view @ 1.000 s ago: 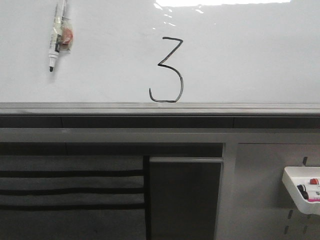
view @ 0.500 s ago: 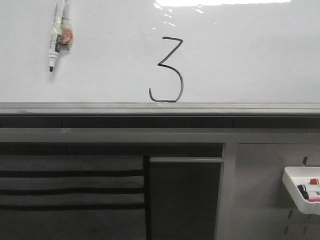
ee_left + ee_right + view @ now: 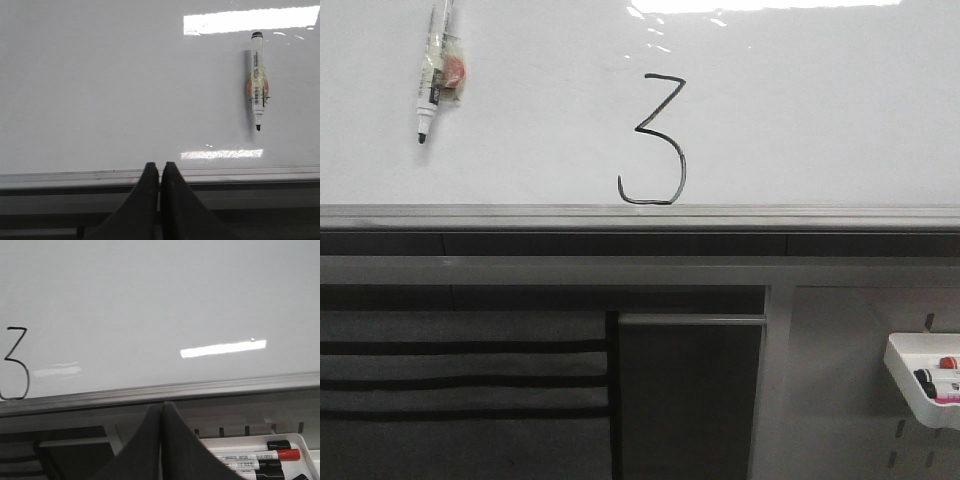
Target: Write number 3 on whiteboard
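A: Grippers first. Left gripper (image 3: 160, 172) clenched, jaws pressed together, nothing between them; right gripper (image 3: 161, 415) likewise clenched and empty, tray of markers (image 3: 260, 455) just beside it.

B: Farther out?

A: Marker (image 3: 433, 75) sticks on the whiteboard (image 3: 840, 120), long axis 12-to-6, tip down, left arm nearer. Number 3 (image 3: 657, 140) sits mid-board, its loop just above the rail (image 3: 640, 215). Digit looks complete.

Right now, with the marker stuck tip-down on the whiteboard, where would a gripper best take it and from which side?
Probably the bare barrel of the marker between its top end and the taped lump at mid-length, approached straight toward the whiteboard, fingers closing across the barrel from either side. It hangs upright, tip down, and the lump looks too uneven to pinch.
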You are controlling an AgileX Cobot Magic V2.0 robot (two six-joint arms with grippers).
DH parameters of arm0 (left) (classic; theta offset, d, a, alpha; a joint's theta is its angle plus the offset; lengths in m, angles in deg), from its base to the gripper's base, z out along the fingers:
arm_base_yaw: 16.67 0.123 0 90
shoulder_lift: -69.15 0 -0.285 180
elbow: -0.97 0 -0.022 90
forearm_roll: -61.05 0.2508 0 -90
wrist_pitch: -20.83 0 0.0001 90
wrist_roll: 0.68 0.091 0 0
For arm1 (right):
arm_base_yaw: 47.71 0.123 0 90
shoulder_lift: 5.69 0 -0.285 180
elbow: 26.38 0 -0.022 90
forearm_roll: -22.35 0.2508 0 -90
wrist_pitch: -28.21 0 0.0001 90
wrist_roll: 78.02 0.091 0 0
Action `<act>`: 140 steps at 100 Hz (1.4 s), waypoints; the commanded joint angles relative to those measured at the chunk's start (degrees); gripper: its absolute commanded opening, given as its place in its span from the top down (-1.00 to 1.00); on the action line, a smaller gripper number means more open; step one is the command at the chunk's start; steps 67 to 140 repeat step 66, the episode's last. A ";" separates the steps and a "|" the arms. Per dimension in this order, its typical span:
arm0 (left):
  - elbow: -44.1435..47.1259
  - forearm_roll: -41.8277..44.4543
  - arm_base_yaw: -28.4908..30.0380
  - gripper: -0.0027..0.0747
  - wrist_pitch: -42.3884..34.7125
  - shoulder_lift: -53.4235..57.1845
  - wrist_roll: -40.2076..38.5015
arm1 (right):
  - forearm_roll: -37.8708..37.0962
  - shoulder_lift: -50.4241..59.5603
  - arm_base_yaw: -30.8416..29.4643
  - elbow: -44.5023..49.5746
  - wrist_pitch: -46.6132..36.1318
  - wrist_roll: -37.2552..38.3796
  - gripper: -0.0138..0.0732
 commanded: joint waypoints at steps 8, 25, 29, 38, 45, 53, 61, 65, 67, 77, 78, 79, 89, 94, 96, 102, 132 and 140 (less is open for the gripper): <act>0.12 -0.63 0.08 0.98 -4.34 1.81 -0.69 | 0.16 2.25 -1.64 6.59 -15.09 -0.05 0.85; 0.12 -0.63 0.08 0.98 -4.34 1.81 -0.69 | 0.16 3.31 -1.64 6.67 -12.14 -0.05 0.85; 0.12 -0.63 0.08 0.98 -4.34 1.81 -0.69 | 0.16 3.31 -1.64 6.67 -12.04 -0.05 0.85; 0.12 -0.63 0.08 0.98 -4.34 1.81 -0.69 | 0.16 3.20 -1.64 6.67 -12.04 -0.05 0.85; 0.12 -0.63 0.08 0.98 -4.34 1.81 -0.69 | 0.16 3.20 -1.64 6.67 -12.04 -0.05 0.85; 0.12 -0.63 0.08 0.98 -4.34 1.81 -0.69 | 0.16 3.20 -1.64 6.67 -12.04 -0.05 0.85; 0.12 -0.63 0.08 0.98 -4.34 1.81 -0.69 | 0.16 3.20 -1.64 6.67 -12.04 -0.05 0.85; 0.12 -0.63 0.08 0.98 -4.34 1.81 -0.69 | 0.16 3.20 -1.64 6.67 -12.04 -0.05 0.85; 0.12 -0.63 0.08 0.98 -4.34 1.81 -0.69 | 0.16 3.20 -1.64 6.67 -12.04 -0.05 0.85; 0.12 -0.63 0.08 0.98 -4.34 1.81 -0.69 | 0.16 3.20 -1.64 6.67 -12.04 -0.05 0.85; 0.12 -0.63 0.08 0.98 -4.34 1.81 -0.69 | 0.16 3.20 -1.64 6.67 -12.04 -0.05 0.85; 0.12 -0.63 0.08 0.98 -4.34 1.81 -0.69 | 0.16 3.20 -1.64 6.67 -12.04 -0.05 0.85; 0.12 -0.63 0.08 0.98 -4.34 1.81 -0.69 | 0.16 3.20 -1.64 6.67 -12.04 -0.05 0.85; 0.12 -0.63 0.08 0.98 -4.34 1.81 -0.69 | 0.16 3.20 -1.64 6.67 -12.04 -0.05 0.85; 0.12 -0.63 0.08 0.98 -4.34 1.81 -0.69 | 0.16 3.20 -1.64 6.67 -12.04 -0.05 0.85; 0.12 -0.63 0.08 0.98 -4.34 1.81 -0.69 | 0.16 3.20 -1.64 6.67 -12.04 -0.05 0.85; 0.12 -0.63 0.08 0.98 -4.34 1.81 -0.69 | 0.16 3.20 -1.64 6.67 -12.04 -0.05 0.85; 0.12 -0.63 0.08 0.98 -4.34 1.81 -0.69 | 0.16 3.20 -1.64 6.67 -12.04 -0.05 0.85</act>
